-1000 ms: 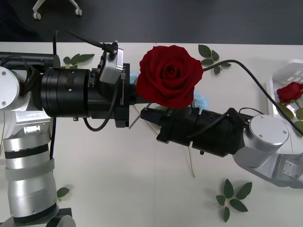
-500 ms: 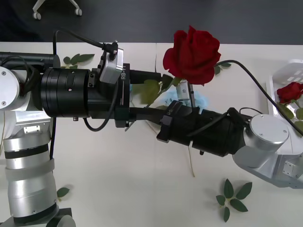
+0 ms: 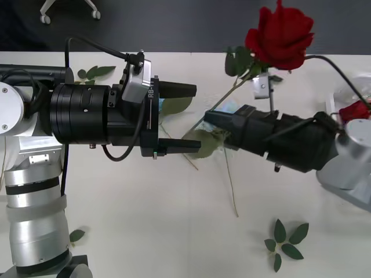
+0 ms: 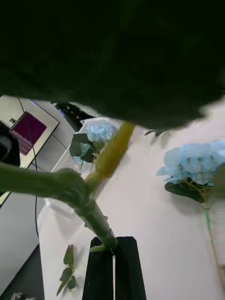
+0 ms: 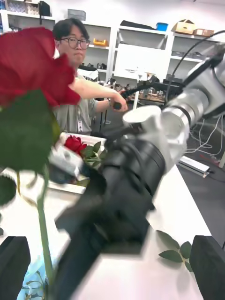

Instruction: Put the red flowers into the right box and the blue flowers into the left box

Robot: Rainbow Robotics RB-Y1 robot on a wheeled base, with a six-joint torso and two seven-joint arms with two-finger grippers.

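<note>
My right gripper (image 3: 210, 123) is shut on the thin green stem of a red flower (image 3: 281, 35), whose bloom stands high over the table's far edge. In the right wrist view its black fingers (image 4: 101, 272) pinch that stem (image 4: 93, 215). My left gripper (image 3: 197, 116) is open just left of the stem, with nothing between its fingers; its finger tips show at the bottom corners of the left wrist view (image 5: 112, 272), with the red flower (image 5: 33, 65) before it. A blue flower (image 4: 194, 161) lies on the table under the right arm. The right box (image 3: 348, 92) holds another red flower (image 3: 351, 110). A second blue flower (image 4: 101, 131) sits in the left box (image 4: 58, 208).
Loose green leaf sprigs lie at the back left (image 3: 95, 72), front right (image 3: 287, 243) and front left (image 3: 75, 236) of the white table (image 3: 145, 220). A blue flower's long stem (image 3: 232, 185) lies across the table's middle. The two arms stand close together over the centre.
The right gripper has carried the red flower away to the right, out from the left gripper. The left arm has stayed where it was, and its fingers now stand apart.
</note>
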